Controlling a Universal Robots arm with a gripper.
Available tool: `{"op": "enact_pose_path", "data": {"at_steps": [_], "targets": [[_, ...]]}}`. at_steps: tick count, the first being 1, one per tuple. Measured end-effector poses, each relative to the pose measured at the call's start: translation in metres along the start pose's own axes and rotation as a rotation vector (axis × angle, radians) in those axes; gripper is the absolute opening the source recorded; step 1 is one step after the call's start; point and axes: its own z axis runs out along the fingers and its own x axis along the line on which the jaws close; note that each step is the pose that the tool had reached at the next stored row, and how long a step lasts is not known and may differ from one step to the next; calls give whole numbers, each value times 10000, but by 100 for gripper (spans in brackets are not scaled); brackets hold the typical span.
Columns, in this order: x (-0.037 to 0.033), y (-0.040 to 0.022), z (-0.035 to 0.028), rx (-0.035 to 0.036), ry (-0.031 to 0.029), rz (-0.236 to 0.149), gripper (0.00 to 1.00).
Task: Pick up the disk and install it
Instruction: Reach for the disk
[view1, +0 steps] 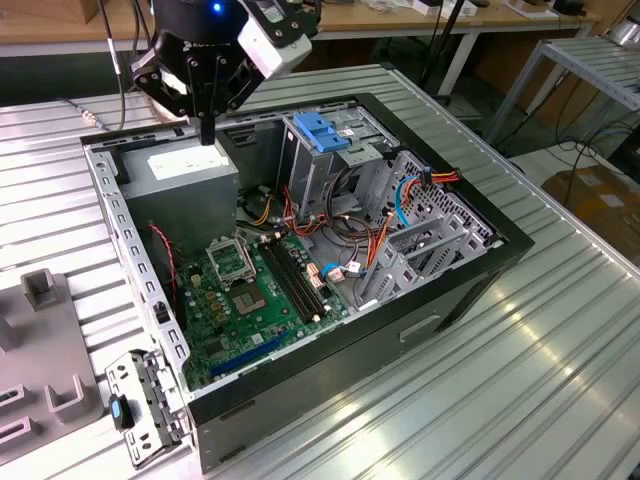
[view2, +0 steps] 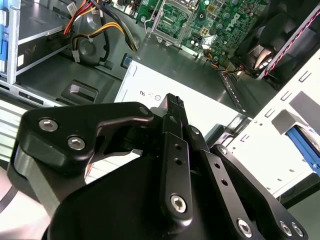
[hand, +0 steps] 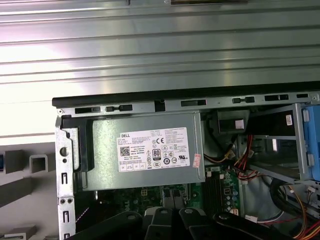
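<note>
The disk is out of view. My gripper (view1: 207, 132) hangs over the back corner of the open computer case (view1: 470, 290), on the exterior view's left. Its black fingers are shut together with nothing between them. The tip points down at the grey power-supply box (view1: 185, 170) and sits just above its white label. In the second wrist view the shut fingers (view2: 173, 107) stand over that white label (view2: 205, 107). In the first wrist view the power-supply box (hand: 145, 150) lies flat below me, beyond the gripper's black links (hand: 175, 225).
A metal drive cage (view1: 335, 165) with a blue latch (view1: 318, 130) stands at the case's back. The green motherboard (view1: 250, 290) and coloured cables (view1: 370, 240) fill the floor. Grey fixtures (view1: 40, 340) and a metal bracket (view1: 145, 410) lie outside on the ribbed table (view1: 520, 380).
</note>
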Motion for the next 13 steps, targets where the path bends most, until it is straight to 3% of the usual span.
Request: {"op": "enact_pose_path", "data": {"at_steps": [13], "targets": [[55, -5, 9, 0, 24, 3, 11]]}}
